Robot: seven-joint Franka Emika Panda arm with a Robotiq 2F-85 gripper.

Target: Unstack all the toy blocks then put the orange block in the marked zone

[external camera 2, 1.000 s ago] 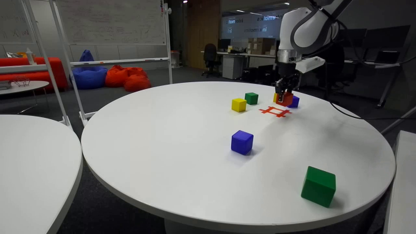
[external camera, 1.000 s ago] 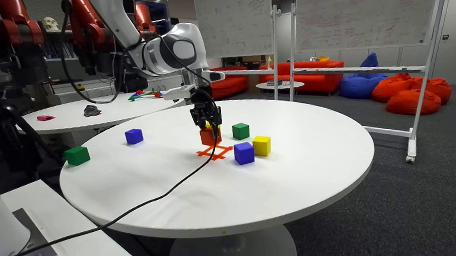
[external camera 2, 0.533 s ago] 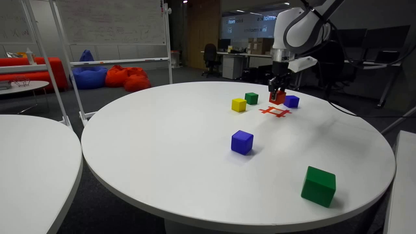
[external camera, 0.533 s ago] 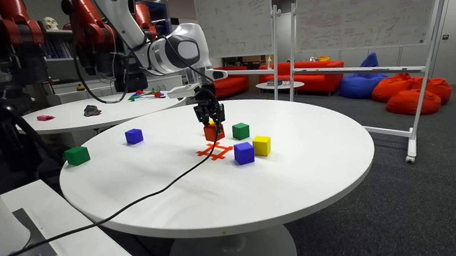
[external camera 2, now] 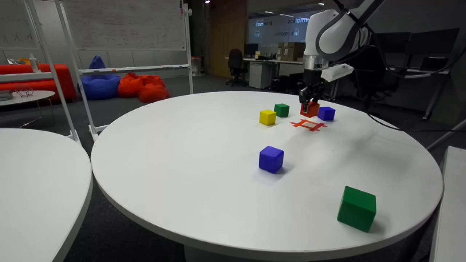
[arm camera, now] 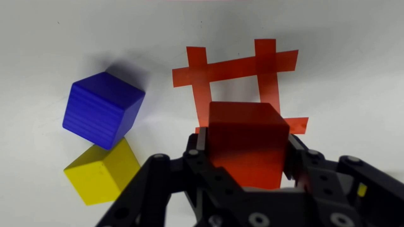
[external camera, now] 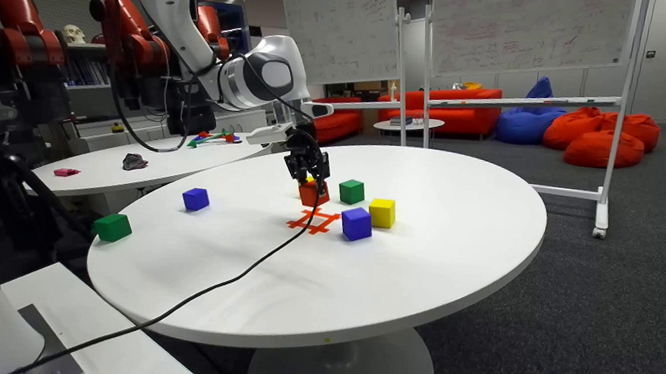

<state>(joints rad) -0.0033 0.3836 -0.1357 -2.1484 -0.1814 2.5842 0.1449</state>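
Observation:
My gripper (arm camera: 248, 140) is shut on the orange block (arm camera: 246, 167), a finger on each side of it. In both exterior views the orange block hangs above the table, over the marked zone (arm camera: 233, 67). In the wrist view it covers the zone's lower part. Several toy blocks stand singly on the table: a blue block (arm camera: 101, 110) and a yellow block (arm camera: 102, 173) close together beside the zone, a green block (external camera: 351, 191), a second yellow block (external camera 2: 267, 117), a second blue block (external camera 2: 271, 159) and a second green block (external camera 2: 357, 209).
A round white table (external camera 2: 204, 189) carries the blocks; the second green block is near its rim. A black cable (external camera: 225, 291) runs from the arm across the table in an exterior view. Another white table (external camera 2: 32, 189) stands alongside.
Over the last second the gripper has carried the orange block a short way, leftward in an exterior view. In the last half second it has barely moved. The other blocks have stayed put.

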